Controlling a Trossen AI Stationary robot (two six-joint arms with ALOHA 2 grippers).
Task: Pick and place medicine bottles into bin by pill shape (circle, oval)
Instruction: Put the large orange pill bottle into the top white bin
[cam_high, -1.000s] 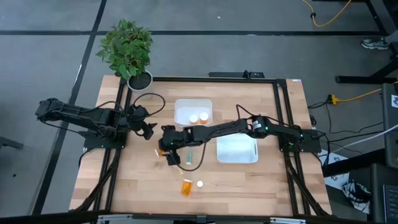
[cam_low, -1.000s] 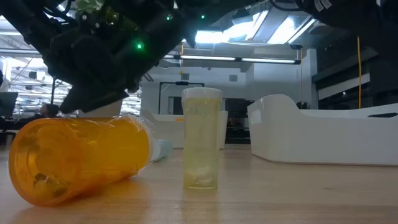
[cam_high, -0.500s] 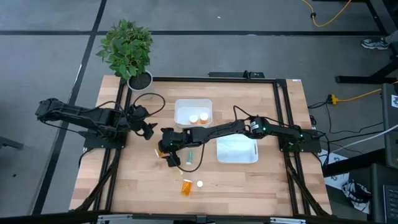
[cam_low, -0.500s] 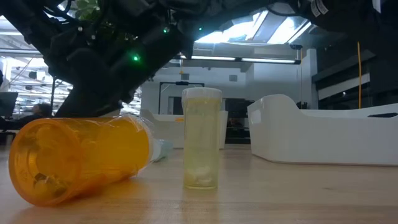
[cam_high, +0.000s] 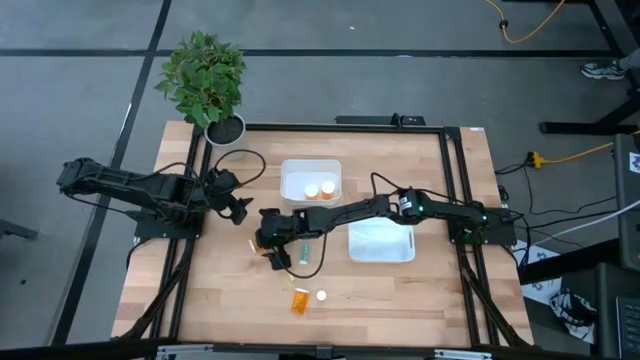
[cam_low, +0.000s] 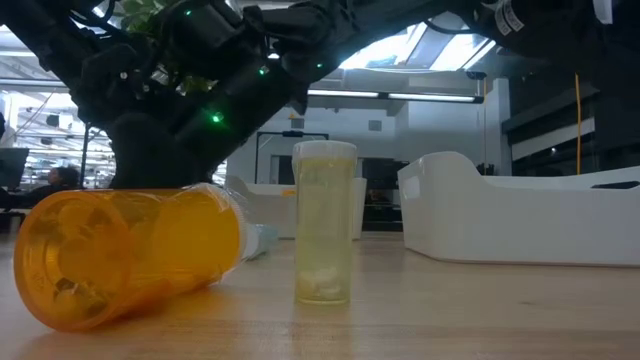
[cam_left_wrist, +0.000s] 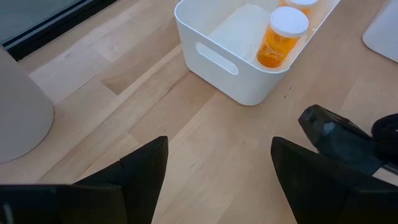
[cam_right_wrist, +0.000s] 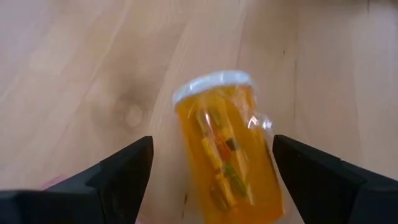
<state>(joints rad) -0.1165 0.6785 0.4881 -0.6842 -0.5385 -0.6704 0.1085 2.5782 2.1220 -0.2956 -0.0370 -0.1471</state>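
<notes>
My right gripper (cam_high: 271, 250) reaches across to the table's left middle. In its wrist view the gripper (cam_right_wrist: 212, 152) is open, one finger on each side of an orange bottle with a white cap (cam_right_wrist: 227, 146) that lies on its side on the wood, untouched. My left gripper (cam_high: 240, 208) waits open at the left, facing the white bin (cam_left_wrist: 236, 56). Two orange white-capped bottles (cam_high: 319, 188) stand in that bin. Near the front edge an orange bottle (cam_high: 300, 301) lies on its side beside a small pale yellow bottle (cam_low: 323, 222) standing upright. A teal bottle (cam_high: 303, 249) lies by my right gripper.
A second white bin (cam_high: 381, 241) sits at the table's right middle, under my right arm. A potted plant (cam_high: 205, 85) stands at the far left corner. A dark cable (cam_high: 310, 262) loops on the wood near my right gripper. Bare wood lies toward the near left.
My right arm has shifted a little toward the table's left, and in the low view its gripper has sunk slightly toward the table. The bottles have stayed where they were.
</notes>
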